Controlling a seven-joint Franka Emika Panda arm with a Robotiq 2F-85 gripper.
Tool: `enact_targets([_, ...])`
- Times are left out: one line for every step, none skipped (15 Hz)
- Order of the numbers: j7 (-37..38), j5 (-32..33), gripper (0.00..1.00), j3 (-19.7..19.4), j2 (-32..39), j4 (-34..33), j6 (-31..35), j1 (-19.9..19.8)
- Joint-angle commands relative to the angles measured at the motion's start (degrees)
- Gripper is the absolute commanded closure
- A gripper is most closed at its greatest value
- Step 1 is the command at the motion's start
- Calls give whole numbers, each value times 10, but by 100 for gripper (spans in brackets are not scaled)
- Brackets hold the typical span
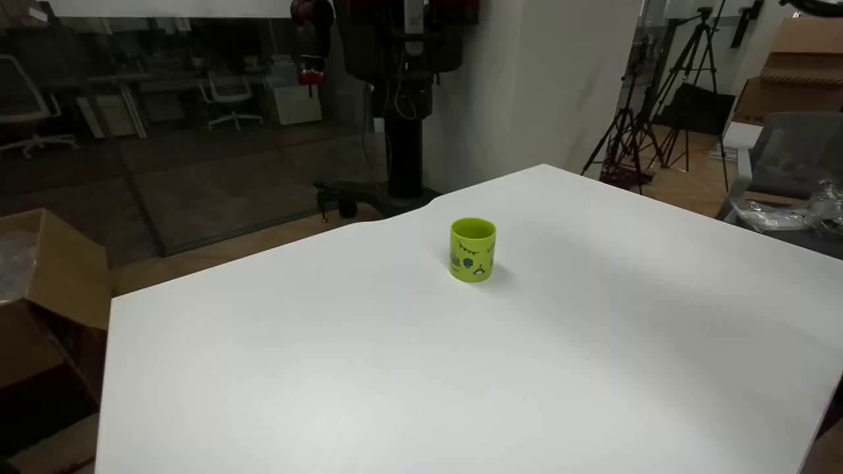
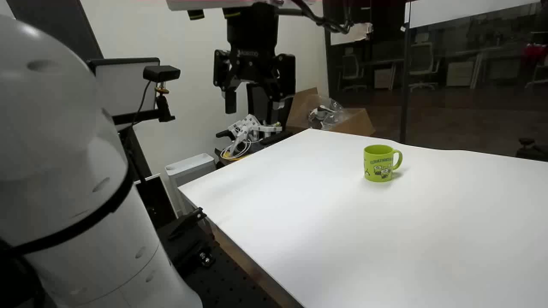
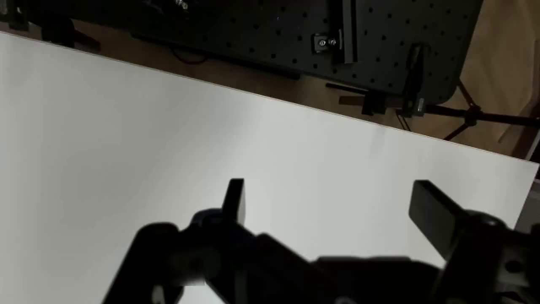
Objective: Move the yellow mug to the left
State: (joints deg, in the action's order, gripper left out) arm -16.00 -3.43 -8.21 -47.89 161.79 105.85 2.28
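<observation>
1. A flat white bench (image 1: 296, 368), its far edge slightly wavy.
2. Directly on it, toward that edge, an upright yellow-green cylindrical mug (image 1: 472, 257) with dark printed figures.
3. In an exterior view, the mug's handle (image 2: 400, 159) points right.

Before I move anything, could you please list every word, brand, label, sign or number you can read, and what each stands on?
"ROBOTIQ", likely, though blurred: on the gripper, in an exterior view.
Dark lettering on the yellow mug: too small and blurred to read.
Black marks on a white object in the background: too small to identify.
No other readable text.
</observation>
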Motion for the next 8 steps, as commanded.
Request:
enact_targets([-2, -2, 0, 3, 1, -1, -1, -3])
enact_targets([-2, -2, 0, 3, 3, 0, -2, -3])
enact_targets([-2, -2, 0, 3, 4, 0, -2, -3])
enact_targets([-2, -2, 0, 3, 5, 0, -2, -3])
enact_targets([-2, -2, 0, 3, 6, 0, -2, -3])
enact_targets([-2, -2, 0, 3, 6, 0, -2, -3])
enact_targets([-2, -2, 0, 3, 7, 0, -2, -3])
enact_targets([-2, -2, 0, 3, 7, 0, -2, -3])
